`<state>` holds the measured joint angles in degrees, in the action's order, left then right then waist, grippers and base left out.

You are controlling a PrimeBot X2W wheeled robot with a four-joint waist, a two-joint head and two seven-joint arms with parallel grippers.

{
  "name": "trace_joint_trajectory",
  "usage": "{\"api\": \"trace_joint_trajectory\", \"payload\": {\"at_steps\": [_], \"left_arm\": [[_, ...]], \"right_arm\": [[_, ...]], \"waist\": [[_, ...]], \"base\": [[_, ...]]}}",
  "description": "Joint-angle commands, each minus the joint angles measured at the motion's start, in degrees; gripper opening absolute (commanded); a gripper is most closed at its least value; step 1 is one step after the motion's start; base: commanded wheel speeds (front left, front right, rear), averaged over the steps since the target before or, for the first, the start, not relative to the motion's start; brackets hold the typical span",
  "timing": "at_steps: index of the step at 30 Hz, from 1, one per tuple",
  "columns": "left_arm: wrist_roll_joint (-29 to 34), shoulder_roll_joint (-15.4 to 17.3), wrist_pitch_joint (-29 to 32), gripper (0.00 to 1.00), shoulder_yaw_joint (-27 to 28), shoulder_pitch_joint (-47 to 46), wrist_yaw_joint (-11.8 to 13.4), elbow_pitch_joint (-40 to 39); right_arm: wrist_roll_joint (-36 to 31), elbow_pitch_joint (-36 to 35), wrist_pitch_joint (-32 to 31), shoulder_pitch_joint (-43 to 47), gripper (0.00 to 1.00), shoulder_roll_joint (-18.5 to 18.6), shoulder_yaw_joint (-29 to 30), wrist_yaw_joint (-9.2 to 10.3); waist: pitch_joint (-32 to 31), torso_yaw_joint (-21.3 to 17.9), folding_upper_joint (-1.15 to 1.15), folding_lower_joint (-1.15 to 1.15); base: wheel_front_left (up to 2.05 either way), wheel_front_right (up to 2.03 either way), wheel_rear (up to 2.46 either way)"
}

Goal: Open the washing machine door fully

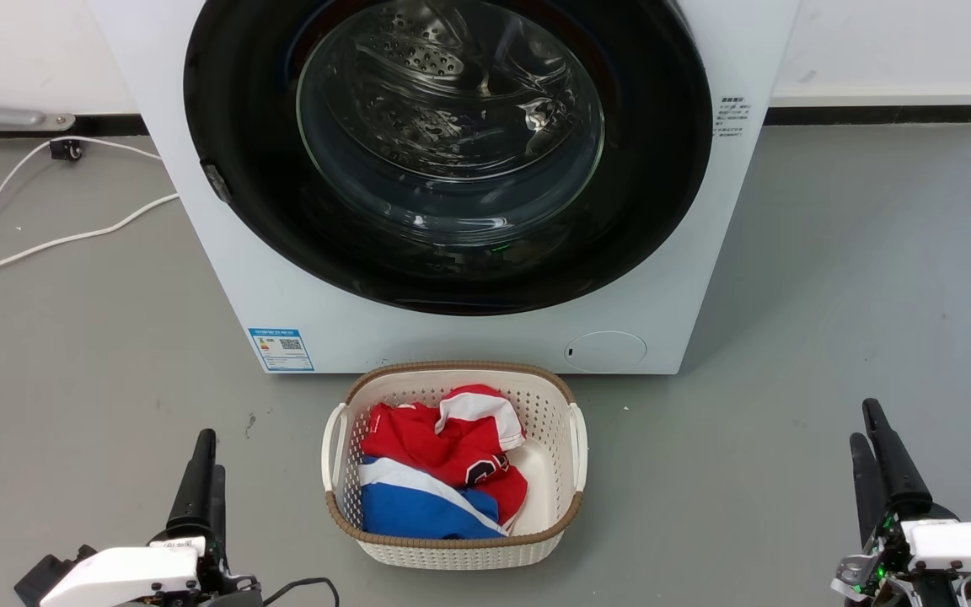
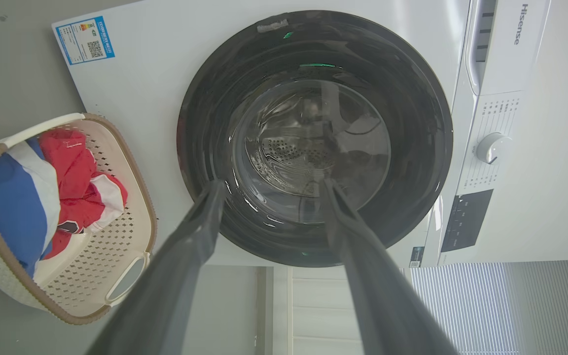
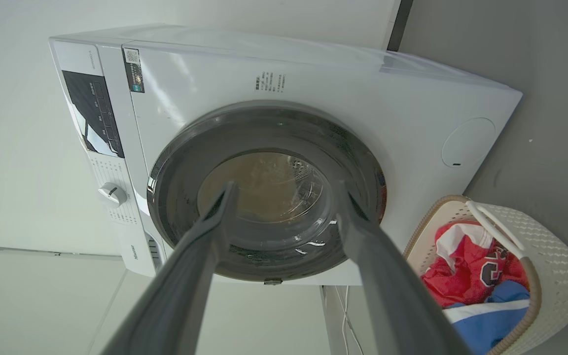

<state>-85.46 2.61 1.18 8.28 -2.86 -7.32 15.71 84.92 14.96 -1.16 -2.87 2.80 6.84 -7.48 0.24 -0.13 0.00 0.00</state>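
White metal, boxy and front-loading, the washing machine stands on the grey floor straight ahead of me. Nearly its whole front is taken up by the washing machine door, a round, glossy black disc that lies shut and flush against the cabinet. At the door's centre bulges a clear glass bowl, through which the perforated steel drum can be seen. I judge the door to be rigid and fairly heavy, slick across its polished face, and breakable at the glass, so pressing or pinching there would be unwise. It should swing stiffly on a hinge once its catch lets go. On the floor just in front of the machine sits a cream laundry basket holding red, white and blue clothes. My left gripper is at the lower left and my right gripper at the lower right, both well back from the door, fingers spread apart and holding nothing. Smallest of all is a grey tab on the door's rim at my left, and that looks like the place to hook a finger and pull
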Motion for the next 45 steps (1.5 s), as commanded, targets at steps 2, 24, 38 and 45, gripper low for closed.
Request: {"api": "trace_joint_trajectory", "payload": {"at_steps": [2, 24, 38, 45], "left_arm": [[1.6, 0.2, -0.8, 1.00, 0.6, -0.5, -0.1, -0.9], [25.1, 0.2, -5.5, 1.00, 4.1, 0.7, 0.7, -9.8], [49.6, 0.3, -8.0, 1.00, -6.4, 2.6, 7.0, -18.0], [55.7, 1.1, -9.0, 1.00, -9.4, 2.9, 9.2, -19.8]], "right_arm": [[-2.8, -0.6, 0.8, -0.7, 1.00, 0.1, 0.4, -0.01], [-33.8, -9.8, 5.5, -0.9, 1.00, 0.1, 0.1, -0.01], [-49.2, -13.4, 8.0, 0.1, 1.00, 0.1, -1.8, -0.01], [-55.5, -14.2, 9.0, 0.5, 1.00, 0.2, -3.1, -0.01]], "waist": [[0.0, 0.0, 0.00, 0.00], [0.7, -0.1, 0.00, 0.00], [1.1, -0.3, 0.00, 0.00], [1.3, -0.3, 0.00, 0.00]], "base": [[0.00, 0.00, 0.00], [0.00, 0.00, 0.00], [0.00, 0.00, 0.00], [0.00, 0.00, 0.00]]}}
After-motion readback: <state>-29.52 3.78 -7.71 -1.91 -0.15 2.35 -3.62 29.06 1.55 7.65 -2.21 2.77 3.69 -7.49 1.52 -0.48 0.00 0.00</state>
